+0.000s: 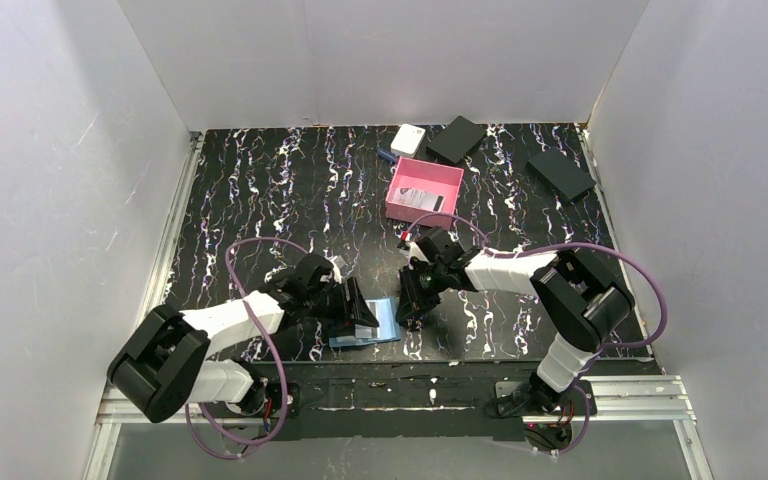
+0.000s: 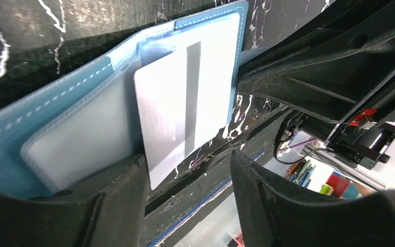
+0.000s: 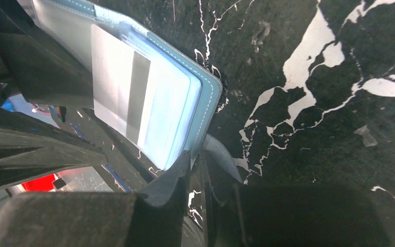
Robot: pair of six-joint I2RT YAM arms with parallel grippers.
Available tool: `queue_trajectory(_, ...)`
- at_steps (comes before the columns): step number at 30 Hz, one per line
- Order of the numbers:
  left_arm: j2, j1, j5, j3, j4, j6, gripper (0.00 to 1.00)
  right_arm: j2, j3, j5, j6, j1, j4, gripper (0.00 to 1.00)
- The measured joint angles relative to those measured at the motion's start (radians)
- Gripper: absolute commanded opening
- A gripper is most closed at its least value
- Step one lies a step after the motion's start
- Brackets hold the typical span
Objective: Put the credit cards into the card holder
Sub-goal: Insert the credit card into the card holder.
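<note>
The blue card holder (image 1: 384, 322) lies open near the table's front edge, between my two grippers. A pale credit card (image 2: 172, 118) with a grey stripe sits partly in a slot of the card holder (image 2: 46, 123); its free end sticks out over the holder's middle. My left gripper (image 2: 187, 164) is open, its fingers either side of that free end and nothing pinched between them. My right gripper (image 3: 198, 159) is shut on the edge of the card holder (image 3: 175, 113), next to its grey tab (image 3: 223, 159). The same card (image 3: 118, 92) shows in the right wrist view.
A pink tray (image 1: 448, 180) at the back holds another card (image 1: 420, 198). A white box (image 1: 408, 138) and one flat black box (image 1: 457, 138) (image 1: 561, 174) lie behind it, and another lies off to its right. White walls close in the table on three sides.
</note>
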Motion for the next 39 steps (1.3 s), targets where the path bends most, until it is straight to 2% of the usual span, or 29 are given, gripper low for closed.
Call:
queue_trajectory(8, -0.046, 0.000, -0.066, 0.033, -0.115, 0.018, 0.68, 0.000, 0.008, 0.002, -0.012, 0.005, -0.015, 0.24)
queue_trajectory(14, -0.043, -0.002, -0.088, 0.054, -0.152, 0.020, 0.66, 0.000, 0.008, 0.002, -0.009, 0.005, -0.015, 0.24)
queue_trajectory(21, 0.035, -0.022, -0.092, 0.107, -0.156, 0.023, 0.65, 0.000, 0.008, -0.002, 0.000, 0.005, 0.000, 0.24)
queue_trajectory(28, 0.081, -0.079, -0.119, 0.159, -0.163, 0.040, 0.63, 0.008, 0.008, -0.010, 0.014, 0.005, 0.023, 0.24)
queue_trajectory(39, 0.114, -0.129, -0.195, 0.232, -0.257, 0.092, 0.69, 0.015, 0.008, -0.008, 0.023, 0.007, 0.030, 0.25)
